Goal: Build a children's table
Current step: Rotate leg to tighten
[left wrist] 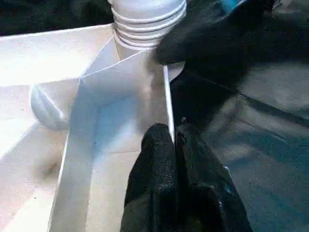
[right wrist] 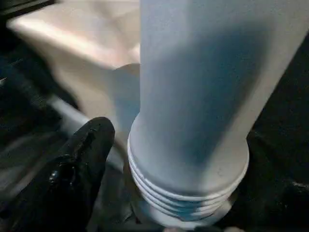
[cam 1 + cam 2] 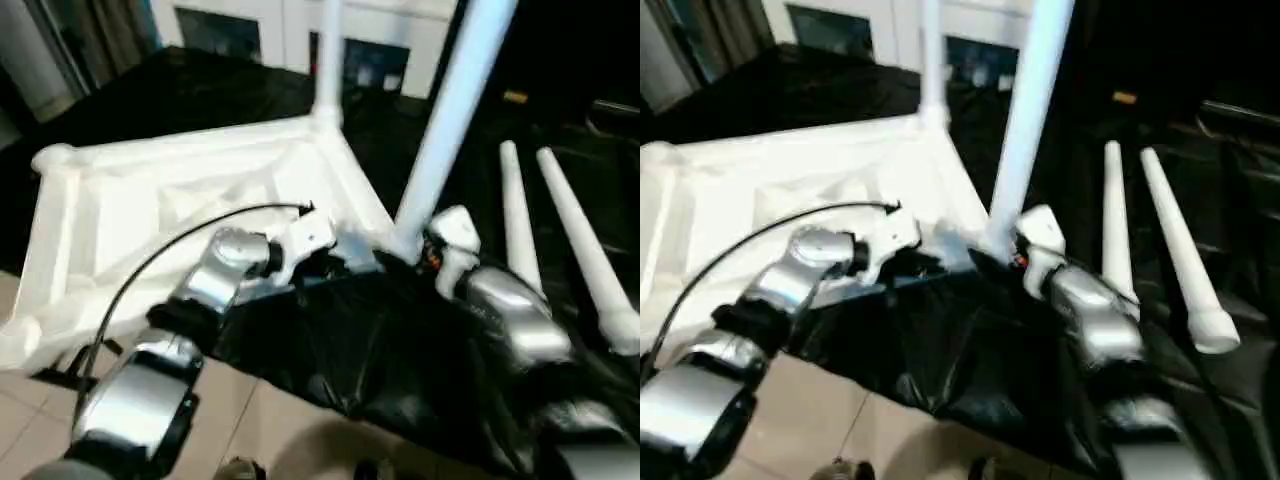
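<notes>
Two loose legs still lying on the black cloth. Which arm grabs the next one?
Right, probably. The two loose tapered white tube legs lie on the black cloth beside the right hand. The left hand is shut on the white plastic tabletop's rim, steadying it.

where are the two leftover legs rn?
The two loose legs lie side by side on the black cover at the robot's right, just beyond the right hand and right of the upright leg in the tabletop.

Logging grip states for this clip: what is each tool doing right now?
Left tool: shut on the rim of the table top.
Right tool: open around the ridged collar of the near standing leg, not gripping.
</notes>
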Available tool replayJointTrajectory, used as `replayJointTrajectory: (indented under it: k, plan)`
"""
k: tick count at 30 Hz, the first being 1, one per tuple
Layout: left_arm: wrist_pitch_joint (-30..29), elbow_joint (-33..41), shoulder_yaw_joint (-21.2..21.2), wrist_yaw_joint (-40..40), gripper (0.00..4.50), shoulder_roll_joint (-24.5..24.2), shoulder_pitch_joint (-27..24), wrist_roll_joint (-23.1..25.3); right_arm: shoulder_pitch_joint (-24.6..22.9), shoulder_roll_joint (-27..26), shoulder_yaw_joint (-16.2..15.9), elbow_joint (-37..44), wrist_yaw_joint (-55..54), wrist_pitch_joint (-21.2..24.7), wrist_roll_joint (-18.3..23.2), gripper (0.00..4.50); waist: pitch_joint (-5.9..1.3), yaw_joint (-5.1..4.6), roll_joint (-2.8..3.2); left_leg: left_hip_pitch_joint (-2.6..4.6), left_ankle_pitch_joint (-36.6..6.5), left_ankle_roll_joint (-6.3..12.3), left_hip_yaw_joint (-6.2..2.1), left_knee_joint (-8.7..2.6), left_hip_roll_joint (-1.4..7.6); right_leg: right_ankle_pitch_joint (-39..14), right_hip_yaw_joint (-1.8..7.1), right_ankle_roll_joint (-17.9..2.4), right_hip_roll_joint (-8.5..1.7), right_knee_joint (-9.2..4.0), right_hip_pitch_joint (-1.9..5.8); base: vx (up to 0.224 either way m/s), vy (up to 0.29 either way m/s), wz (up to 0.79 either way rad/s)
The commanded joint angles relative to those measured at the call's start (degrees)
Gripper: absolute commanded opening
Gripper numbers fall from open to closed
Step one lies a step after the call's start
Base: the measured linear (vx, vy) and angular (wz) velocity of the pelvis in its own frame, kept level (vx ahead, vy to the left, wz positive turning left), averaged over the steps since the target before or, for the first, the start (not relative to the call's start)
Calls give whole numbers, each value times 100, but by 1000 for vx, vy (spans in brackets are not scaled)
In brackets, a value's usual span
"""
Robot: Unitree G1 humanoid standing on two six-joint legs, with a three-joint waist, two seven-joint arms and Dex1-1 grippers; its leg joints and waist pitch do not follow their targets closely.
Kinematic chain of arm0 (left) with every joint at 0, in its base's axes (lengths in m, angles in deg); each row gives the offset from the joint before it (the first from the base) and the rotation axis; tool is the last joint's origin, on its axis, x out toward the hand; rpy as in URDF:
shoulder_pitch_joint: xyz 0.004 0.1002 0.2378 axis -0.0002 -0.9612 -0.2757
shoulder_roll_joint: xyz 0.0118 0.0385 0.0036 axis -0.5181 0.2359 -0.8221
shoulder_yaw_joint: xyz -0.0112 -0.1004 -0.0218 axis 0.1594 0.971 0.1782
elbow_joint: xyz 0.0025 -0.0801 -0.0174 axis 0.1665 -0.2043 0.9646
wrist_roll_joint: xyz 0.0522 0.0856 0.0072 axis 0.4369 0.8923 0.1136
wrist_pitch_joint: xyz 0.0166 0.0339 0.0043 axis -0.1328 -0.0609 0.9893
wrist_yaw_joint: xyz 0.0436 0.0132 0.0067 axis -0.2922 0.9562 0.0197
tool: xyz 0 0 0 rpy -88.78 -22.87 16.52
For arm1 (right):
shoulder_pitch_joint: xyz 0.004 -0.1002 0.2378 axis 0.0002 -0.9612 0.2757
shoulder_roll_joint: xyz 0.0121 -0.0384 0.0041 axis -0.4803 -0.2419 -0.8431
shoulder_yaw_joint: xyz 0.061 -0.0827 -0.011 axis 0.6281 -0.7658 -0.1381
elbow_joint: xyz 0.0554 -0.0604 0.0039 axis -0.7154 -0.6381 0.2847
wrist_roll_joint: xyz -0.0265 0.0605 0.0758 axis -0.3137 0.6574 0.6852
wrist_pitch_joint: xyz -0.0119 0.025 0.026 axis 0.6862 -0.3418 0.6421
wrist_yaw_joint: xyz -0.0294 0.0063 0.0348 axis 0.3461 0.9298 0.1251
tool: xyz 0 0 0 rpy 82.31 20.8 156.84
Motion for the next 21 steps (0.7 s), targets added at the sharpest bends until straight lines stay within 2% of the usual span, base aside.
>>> replayJointTrajectory:
  k: [1, 5, 6, 10, 17, 21]
  plan:
    - [207, 125, -176, -411, 0, 103, -161, -220, -124, 64, -456, 368, 755, 135, 125, 401, -341, 36, -91, -32, -775, 832, -100, -297, 271, -962, 332, -1298, -447, -379, 320, 0, 0, 0]
    - [286, 243, -242, -791, 0, -26, -230, -267, -231, 352, -604, 632, 1326, 232, 194, 401, -330, 48, -72, -25, -881, 784, -97, -303, 279, -1106, 336, -1322, -458, -406, 309, 0, 0, 0]
    - [309, 250, -250, -855, 0, -52, -239, -263, -231, 399, -637, 672, 1401, 264, 196, 374, -324, 61, -50, -19, -903, 751, -99, -308, 283, -1167, 337, -1310, -453, -411, 297, 0, 0, 0]
    - [326, 310, -274, -1010, 0, -102, -275, -279, -218, 479, -676, 758, 1546, 348, 219, 347, -327, 73, -57, -10, -932, 658, -98, -312, 285, -1229, 340, -1310, -461, -418, 294, 0, 0, 0]
    - [303, 380, -224, -1238, 0, -201, -312, -335, -274, 582, -729, 1089, 1813, 719, 348, 292, -355, 101, -57, -30, -660, 757, -99, -289, 282, -693, 332, -1409, -448, -347, 313, 0, 0, 0]
    - [221, 336, -150, -1020, 0, -156, -288, -339, -355, 404, -641, 1121, 1549, 913, 429, 274, -349, 111, -61, -25, -714, 722, -100, -294, 285, -821, 329, -1400, -458, -362, 310, 0, 0, 0]
